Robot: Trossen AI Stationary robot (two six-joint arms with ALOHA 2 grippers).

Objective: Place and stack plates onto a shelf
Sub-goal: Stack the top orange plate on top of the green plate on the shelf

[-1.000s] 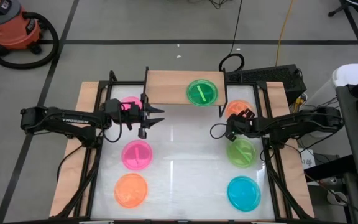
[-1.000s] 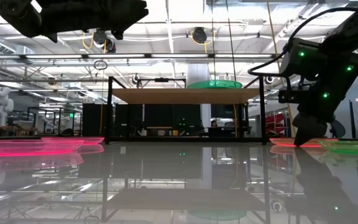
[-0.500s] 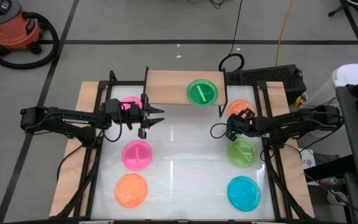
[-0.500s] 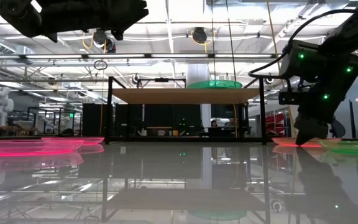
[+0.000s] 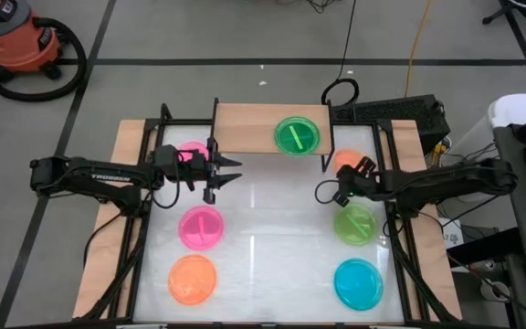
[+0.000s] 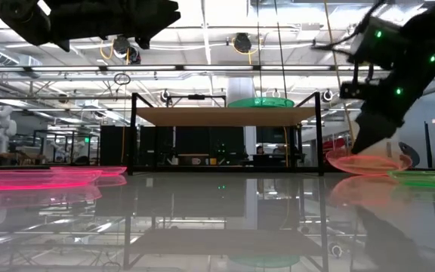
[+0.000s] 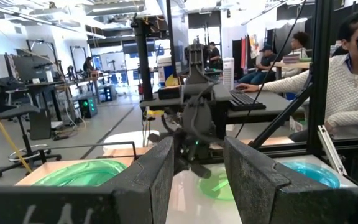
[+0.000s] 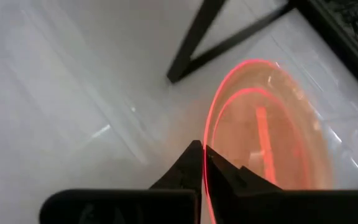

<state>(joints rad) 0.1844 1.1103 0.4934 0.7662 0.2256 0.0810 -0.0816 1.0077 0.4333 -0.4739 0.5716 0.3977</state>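
Just right of the shelf [image 5: 272, 128], the right gripper [image 8: 202, 163] pinched the thin rim of the orange plate [image 8: 269, 134], held clear of the surface [image 5: 263, 228]; light, stiff and probably slick, it seemed best gripped at its edge, while the left gripper [image 5: 229, 170] hovered spread near the shelf's left end.

The right gripper [image 5: 344, 185] rose from the table [image 5: 263, 251] near the shelf's [image 5: 245, 128] right legs, its fingers pinched on the rim of the orange plate [image 6: 367, 160]. That plate, which had lain flat near the table's far right edge a second ago, came up with it and hung tilted just clear of the surface in the low view. The right arm stretched out straighter, and its wrist climbed higher above the table.
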